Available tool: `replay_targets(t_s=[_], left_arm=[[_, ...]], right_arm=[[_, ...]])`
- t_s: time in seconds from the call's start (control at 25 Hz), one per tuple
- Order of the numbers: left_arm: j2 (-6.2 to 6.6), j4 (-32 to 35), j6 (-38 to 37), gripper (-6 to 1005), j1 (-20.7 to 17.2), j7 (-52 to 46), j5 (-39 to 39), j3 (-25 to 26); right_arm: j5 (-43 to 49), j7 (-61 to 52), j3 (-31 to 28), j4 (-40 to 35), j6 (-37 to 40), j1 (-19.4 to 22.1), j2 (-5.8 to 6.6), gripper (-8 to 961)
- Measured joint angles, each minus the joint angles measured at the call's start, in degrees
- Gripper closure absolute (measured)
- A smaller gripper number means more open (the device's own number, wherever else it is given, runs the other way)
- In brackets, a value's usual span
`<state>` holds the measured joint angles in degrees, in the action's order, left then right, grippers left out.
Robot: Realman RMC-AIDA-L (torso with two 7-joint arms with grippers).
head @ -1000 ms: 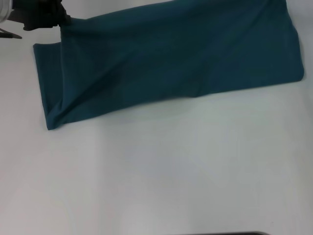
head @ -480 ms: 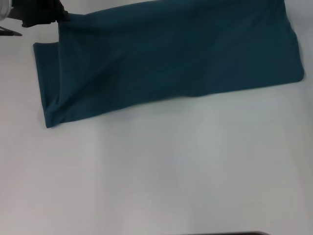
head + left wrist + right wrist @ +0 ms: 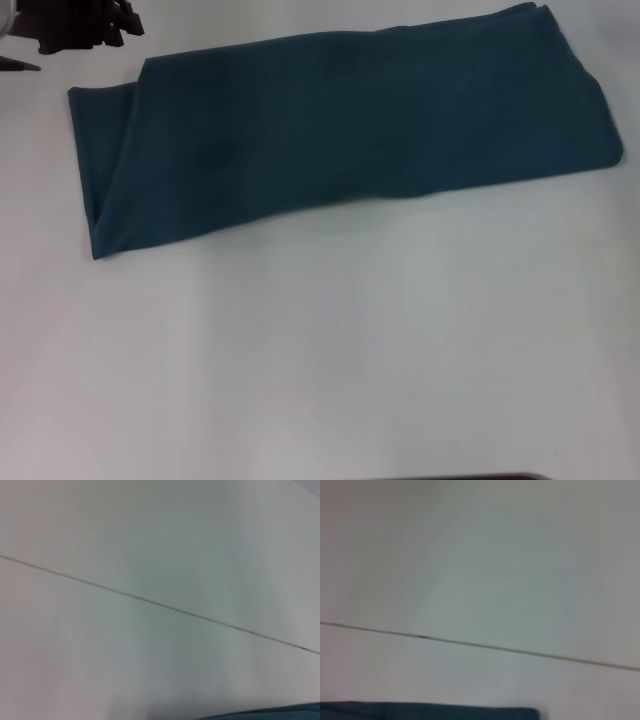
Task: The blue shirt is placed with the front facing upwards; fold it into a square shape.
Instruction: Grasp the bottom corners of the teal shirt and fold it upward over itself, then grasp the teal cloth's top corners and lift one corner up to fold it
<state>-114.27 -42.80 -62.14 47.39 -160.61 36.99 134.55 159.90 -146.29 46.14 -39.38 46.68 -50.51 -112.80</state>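
- The near part of the bench (image 3: pixel 320 380) is bare white surface.
- Beyond it the blue shirt (image 3: pixel 350 140) lies flat as a long band across the far half, layers doubled lengthwise, likely so a crosswise fold can bring it to a square.
- At the far left corner the left end effector (image 3: pixel 95 28) hovers just off the shirt's edge, holding no cloth; it is slightly open and still opening.
- The right end effector is out of sight; its wrist camera catches only the shirt's edge.

Blue shirt (image 3: pixel 350 130) across table's (image 3: pixel 330 360) far half, left gripper (image 3: pixel 95 25) behind its left end (apart)
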Motion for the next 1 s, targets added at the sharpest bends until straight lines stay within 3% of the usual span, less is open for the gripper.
replay_targets(t_s=[0.08,0.28,0.6,0.72,0.8,0.84,0.88,1.0], left_arm=[[-0.09,0.17,0.11,787,-0.12,-0.29,0.10,0.03],[-1.23,-2.26,-0.45,619,-1.44,-0.47,0.30,0.51],[-2.11,-5.31,-2.25,421,-3.11,-0.32,0.37,2.22],[-2.20,-6.46,-3.62,390,-3.96,0.62,2.45,3.09],[-2.47,-8.24,-6.11,379,-5.76,3.69,8.15,4.78],[-2.72,-9.40,-8.01,379,-7.27,6.14,12.24,5.93],[-2.87,-10.29,-10.19,378,-8.71,8.32,16.46,7.00],[-2.55,-10.98,-16.17,378,-12.97,12.11,26.24,8.80]], right_arm=[[1.74,-0.72,0.17,0.01,-0.97,-0.62,-0.05,805],[1.89,-0.99,-0.18,-1.61,0.11,-1.34,0.00,629],[-5.91,-0.04,-0.81,-4.50,5.75,1.23,1.42,419],[-12.66,1.73,-1.22,-8.83,9.80,4.44,1.55,344],[-19.11,4.07,-2.20,-13.31,14.04,7.57,1.28,267],[-27.45,7.07,-4.15,-17.91,20.42,11.51,1.03,229],[-27.45,7.07,-4.15,-17.91,20.42,11.51,1.03,191],[-40.73,12.20,-7.64,-21.05,31.42,18.06,1.07,67]])
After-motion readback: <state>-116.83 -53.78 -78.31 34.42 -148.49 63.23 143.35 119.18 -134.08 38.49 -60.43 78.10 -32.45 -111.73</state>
